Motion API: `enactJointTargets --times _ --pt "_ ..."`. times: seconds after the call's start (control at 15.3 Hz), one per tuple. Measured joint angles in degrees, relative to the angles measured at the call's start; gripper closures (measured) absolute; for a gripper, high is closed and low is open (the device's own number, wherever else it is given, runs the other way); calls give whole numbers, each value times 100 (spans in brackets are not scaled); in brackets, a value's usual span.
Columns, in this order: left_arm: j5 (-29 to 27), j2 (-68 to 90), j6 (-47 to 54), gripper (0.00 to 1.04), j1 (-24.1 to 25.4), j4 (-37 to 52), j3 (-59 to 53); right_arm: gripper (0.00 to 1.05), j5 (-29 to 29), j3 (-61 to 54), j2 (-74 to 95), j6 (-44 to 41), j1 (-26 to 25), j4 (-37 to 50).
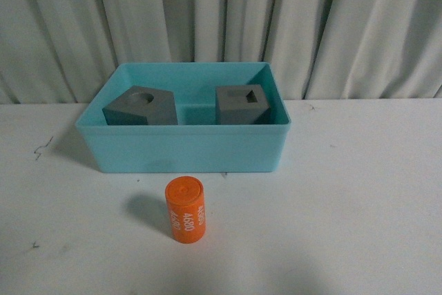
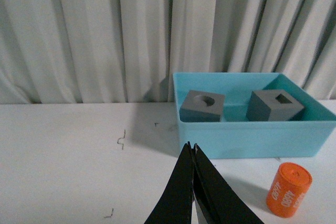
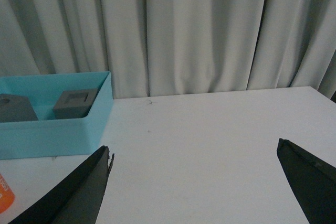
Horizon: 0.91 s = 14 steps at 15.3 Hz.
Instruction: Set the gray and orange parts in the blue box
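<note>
Two gray cubes (image 1: 141, 107) in blue box (image 1: 186, 150), orange cylinder (image 1: 185, 211) outside (upright)

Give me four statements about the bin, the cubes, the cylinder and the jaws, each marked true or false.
1. The round-recess gray cube and the square-recess gray cube both sit inside the turquoise bin. True.
2. The orange cylinder lies in the bin. False: it stands on the white table, in front of the bin.
3. In the front view the round-recess gray cube is right of the other. False: it is left.
4. The left gripper has its jaws shut; the right gripper has them wide open. True.
</note>
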Motion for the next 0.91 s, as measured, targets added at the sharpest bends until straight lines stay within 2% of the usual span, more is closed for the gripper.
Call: enactJointTargets --times 0.13,0.2,0.52,0.72,0.78,0.91 --pt "20 -7 0 103 0 -35 -31 6 4 0 -7 0 0 -7" --pt "22 -7 -2 99 0 -48 -33 6 2 0 -9 2 0 -4" --pt "20 -7 -2 38 0 -44 -33 6 4 0 -9 0 0 -7" --pt "20 -7 7 5 0 -44 -33 6 4 0 -9 0 0 -4" --pt "20 -7 4 8 0 -44 -33 6 4 0 -9 0 0 -7" --pt "20 -7 7 7 0 -44 -33 6 4 0 -9 0 0 -7"
